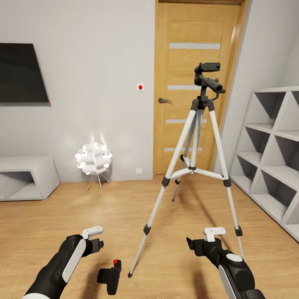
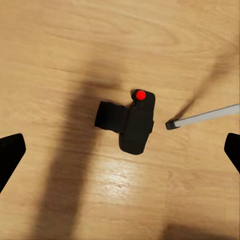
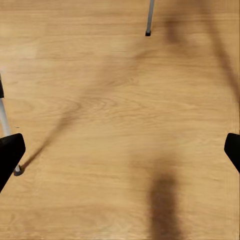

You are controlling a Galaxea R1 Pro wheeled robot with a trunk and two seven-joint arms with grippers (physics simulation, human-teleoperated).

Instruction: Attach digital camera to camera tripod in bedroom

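Camera (image 1: 110, 277) pickup hasn't started yet: it lies on the wood floor (image 1: 50, 224), just beside the near foot of the tripod (image 1: 195, 166), which stands in front of the door (image 1: 195, 74) with its head bare. I judge everything is left: grasp, lift, mount. My left gripper (image 2: 120, 150) hangs above the camera, fingers spread wide, holding nothing. My right gripper (image 3: 120, 150) is equally wide apart over bare floor, between tripod legs, also empty.
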